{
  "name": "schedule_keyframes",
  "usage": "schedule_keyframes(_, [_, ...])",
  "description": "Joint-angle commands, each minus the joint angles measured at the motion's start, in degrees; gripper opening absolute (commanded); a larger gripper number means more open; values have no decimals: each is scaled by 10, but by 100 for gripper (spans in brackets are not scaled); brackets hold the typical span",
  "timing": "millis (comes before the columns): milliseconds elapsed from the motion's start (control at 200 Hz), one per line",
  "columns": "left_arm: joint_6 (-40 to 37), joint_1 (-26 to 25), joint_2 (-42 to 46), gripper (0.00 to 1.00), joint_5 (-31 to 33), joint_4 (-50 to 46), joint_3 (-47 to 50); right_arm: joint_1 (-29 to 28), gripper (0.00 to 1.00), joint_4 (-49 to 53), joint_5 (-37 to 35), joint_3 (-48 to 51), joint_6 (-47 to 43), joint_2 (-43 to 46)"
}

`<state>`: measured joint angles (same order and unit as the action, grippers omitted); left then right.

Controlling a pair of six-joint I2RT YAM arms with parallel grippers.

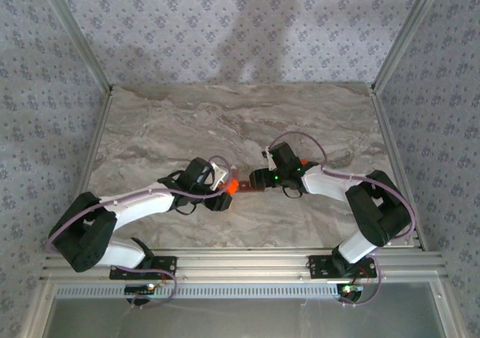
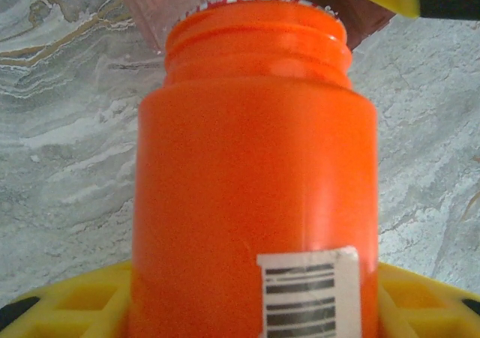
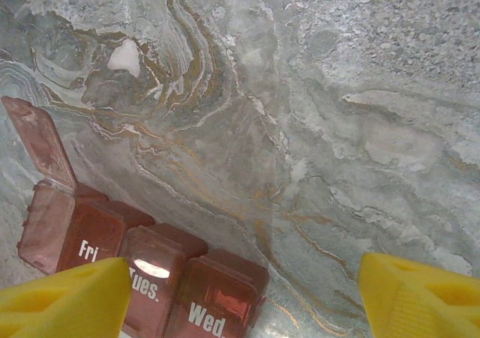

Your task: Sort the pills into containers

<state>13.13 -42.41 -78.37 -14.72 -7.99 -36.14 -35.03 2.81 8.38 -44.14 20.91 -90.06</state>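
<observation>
Orange plastic fills the near ground: a cylindrical pill bottle with a barcode label (image 2: 255,188) is clamped between the yellow fingers (image 2: 67,304) of the left gripper (image 1: 225,186). Its long axis runs straight away from that wrist and its open mouth points forward, towards the right gripper (image 3: 240,278). Just past the mouth, translucent red-brown plastic shows on both sides; whether the rim touches it I cannot tell.

The right gripper's jaws stand wide apart, with mostly bare grey-veined marble tabletop (image 1: 150,128) between them. By the finger at the left of the right wrist view (image 3: 67,304) lies the dark red-brown translucent strip of four square containers (image 3: 150,267), flat on the marble near the table's middle. Its long axis runs diagonally in that view, from the left edge down to the bottom centre. Three lids are closed, marked Fri, Tues. and Wed. The end compartment beyond Fri has its open lid (image 3: 37,139) pointing to the upper left.

Farther back, patterned grey wallpaper (image 1: 240,23) rises behind the table.
</observation>
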Motion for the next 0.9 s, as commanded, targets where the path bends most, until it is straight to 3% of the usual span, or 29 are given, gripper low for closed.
schedule_keyframes(0, [-10,-4,-8,0,5,-18,-23,-3,81,9,-6,-8,-9,-8])
schedule_keyframes(895, [-35,-6,-63,0,3,-140,-110,-3,81,-2,-5,-1,-1,-16])
